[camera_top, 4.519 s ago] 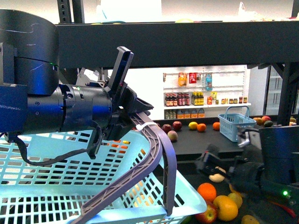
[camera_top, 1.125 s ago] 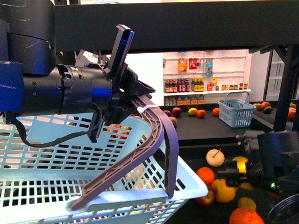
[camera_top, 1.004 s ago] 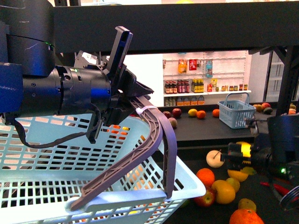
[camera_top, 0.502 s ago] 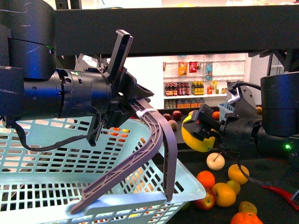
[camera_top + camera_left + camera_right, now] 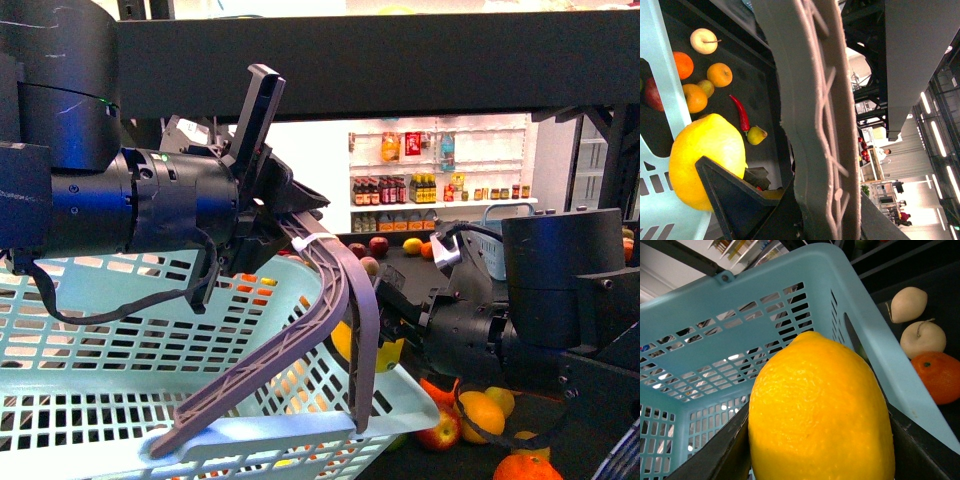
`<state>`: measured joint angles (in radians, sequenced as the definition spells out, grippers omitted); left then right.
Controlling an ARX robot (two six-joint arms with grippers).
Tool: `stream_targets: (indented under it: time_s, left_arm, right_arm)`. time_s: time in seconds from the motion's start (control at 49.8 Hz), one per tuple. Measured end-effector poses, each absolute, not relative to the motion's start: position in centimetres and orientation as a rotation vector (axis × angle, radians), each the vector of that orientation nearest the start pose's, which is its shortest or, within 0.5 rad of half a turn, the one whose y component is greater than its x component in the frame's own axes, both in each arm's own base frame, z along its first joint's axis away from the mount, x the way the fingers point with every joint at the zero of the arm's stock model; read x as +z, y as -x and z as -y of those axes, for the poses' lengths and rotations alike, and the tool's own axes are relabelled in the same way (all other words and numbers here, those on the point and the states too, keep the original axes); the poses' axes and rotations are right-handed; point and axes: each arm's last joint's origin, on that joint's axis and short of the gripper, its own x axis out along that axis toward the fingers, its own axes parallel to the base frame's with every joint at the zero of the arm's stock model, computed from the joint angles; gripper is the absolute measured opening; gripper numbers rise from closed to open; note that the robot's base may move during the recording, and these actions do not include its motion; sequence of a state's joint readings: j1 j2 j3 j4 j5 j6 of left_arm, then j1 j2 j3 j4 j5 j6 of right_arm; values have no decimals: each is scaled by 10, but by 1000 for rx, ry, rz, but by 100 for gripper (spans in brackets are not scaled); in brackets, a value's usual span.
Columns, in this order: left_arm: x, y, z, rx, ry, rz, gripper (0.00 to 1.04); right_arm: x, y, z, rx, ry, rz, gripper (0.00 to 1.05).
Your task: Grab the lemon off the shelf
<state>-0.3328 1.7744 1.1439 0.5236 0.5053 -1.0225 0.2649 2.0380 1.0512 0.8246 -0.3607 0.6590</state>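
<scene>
- Lemon [image 5: 820,410] is sitting clamped in the right gripper's [image 5: 388,322] jaws at the basket [image 5: 300,440] rim, seemingly for dropping in.
- The left gripper's [image 5: 275,215] jaws are clamping the basket handle [image 5: 340,290], holding it up.

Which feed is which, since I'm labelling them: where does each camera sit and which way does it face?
Front view: on the body, facing the shelf; shows the left gripper clamping the basket handle, the right gripper beyond.
Left wrist view: on the left wrist, looking along that handle toward fruit on a shelf tier; dark gripper parts show.
Right wrist view: on the right wrist, looking past the held lemon into the basket; both fingers show.
Shared: both wrist views see the lemon.
</scene>
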Motion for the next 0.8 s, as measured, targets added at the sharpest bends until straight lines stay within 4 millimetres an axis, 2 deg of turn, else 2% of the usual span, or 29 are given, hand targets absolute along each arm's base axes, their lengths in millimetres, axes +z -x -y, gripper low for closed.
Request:
stream_targets:
  time_s: [0.301,0.522,0.663,0.803]
  left_arm:
    - [256,-373,144,-706,968,-528,9]
    - [256,-373,144,-706,968,-527,9]
    - [256,-373,144,-707,969,-530,9]
    - [256,-373,144,-704,970,-528,9]
  right_arm:
    - [150,-396,-131,597,-615,-381,64]
    - [148,-393,-134,615,-590,-371,99]
    - [148,-393,-133,598,-583,-361,97]
    - [153,-397,-116,455,-508,-302,97]
